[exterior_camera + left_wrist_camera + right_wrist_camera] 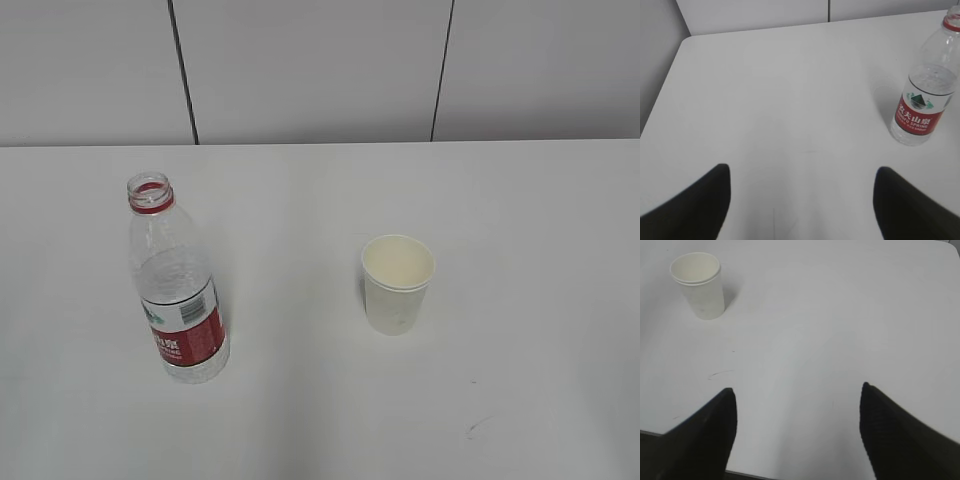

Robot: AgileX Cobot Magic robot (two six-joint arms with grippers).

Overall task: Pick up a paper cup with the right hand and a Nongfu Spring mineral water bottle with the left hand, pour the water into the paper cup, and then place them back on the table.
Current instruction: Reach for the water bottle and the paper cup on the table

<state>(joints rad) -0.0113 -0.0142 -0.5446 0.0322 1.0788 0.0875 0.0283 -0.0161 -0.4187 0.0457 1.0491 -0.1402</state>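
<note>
Looking left first, I see the Nongfu Spring mineral water bottle (176,285) upright and uncapped on the table (520,200), clear and ribbed with a red-and-white label, water (175,275) partly filling it. My left hand (800,200) hangs near, fingers spread wide, holding nothing, the bottle far off to its right. Right of centre stands the paper cup (397,283), white, apparently empty, well apart from the bottle, I'd judge so each arm reaches freely. My right hand (797,432) is likewise wide open and empty.

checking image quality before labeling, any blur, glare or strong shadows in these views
Exterior view: even light, sharp, a faint shadow beside the paper cup. Left wrist view: fingers blurred, bottle sharp. Right wrist view: fingers soft too. No glare anywhere.
</note>
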